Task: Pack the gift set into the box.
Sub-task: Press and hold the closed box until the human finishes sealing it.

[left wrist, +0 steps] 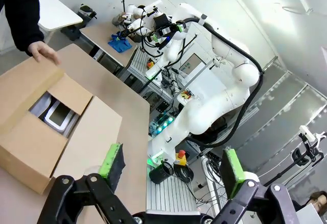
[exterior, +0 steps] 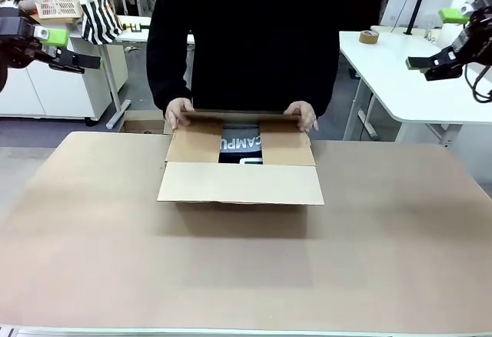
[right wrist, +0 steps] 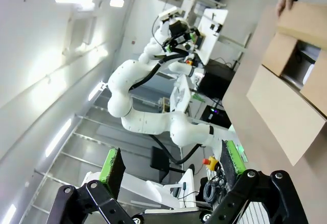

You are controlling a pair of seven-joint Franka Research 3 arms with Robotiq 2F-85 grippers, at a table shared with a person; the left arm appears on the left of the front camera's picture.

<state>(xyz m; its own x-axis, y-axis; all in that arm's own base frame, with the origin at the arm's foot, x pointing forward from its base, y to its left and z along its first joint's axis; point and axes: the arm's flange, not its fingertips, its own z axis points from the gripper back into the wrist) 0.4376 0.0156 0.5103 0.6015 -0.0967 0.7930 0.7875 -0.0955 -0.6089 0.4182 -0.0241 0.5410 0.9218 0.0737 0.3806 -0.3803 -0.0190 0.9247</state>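
Brown cardboard box (exterior: 240, 183): holds grey "CAMPUS" gift set (exterior: 241, 143).
Left gripper (left wrist: 172, 165): spread, empty, well apart leftward.
Right gripper (right wrist: 171, 165): spread, empty, well apart rightward.

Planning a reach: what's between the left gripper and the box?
Only bare table in the front view, between the left gripper and the box.

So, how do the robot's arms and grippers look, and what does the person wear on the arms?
Both arms are white with rounded joints: the right arm and the left arm, each with black cables near the wrist. The left gripper and the right gripper are black, with two fingers and green pads. The person has long black sleeves.
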